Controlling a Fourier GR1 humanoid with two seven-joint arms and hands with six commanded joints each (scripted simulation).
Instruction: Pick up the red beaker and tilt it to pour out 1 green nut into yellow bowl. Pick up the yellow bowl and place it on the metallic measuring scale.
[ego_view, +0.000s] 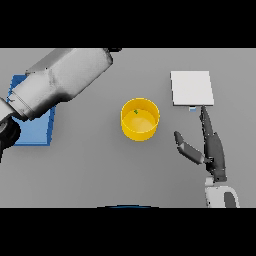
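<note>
The yellow bowl stands upright at the table's middle with a small green nut inside, near its far left wall. The metallic measuring scale is a pale square plate at the far right. My right hand lies open to the right of the bowl, apart from it. Its fingers point straight at the scale's near edge and its thumb spreads towards the bowl. My left arm crosses the upper left; only a dark sliver of the left hand shows at the top edge. No red beaker is visible.
A blue tray lies at the left, partly covered by my left forearm. A small tab sticks out from the scale's near edge. Grey table surrounds the bowl.
</note>
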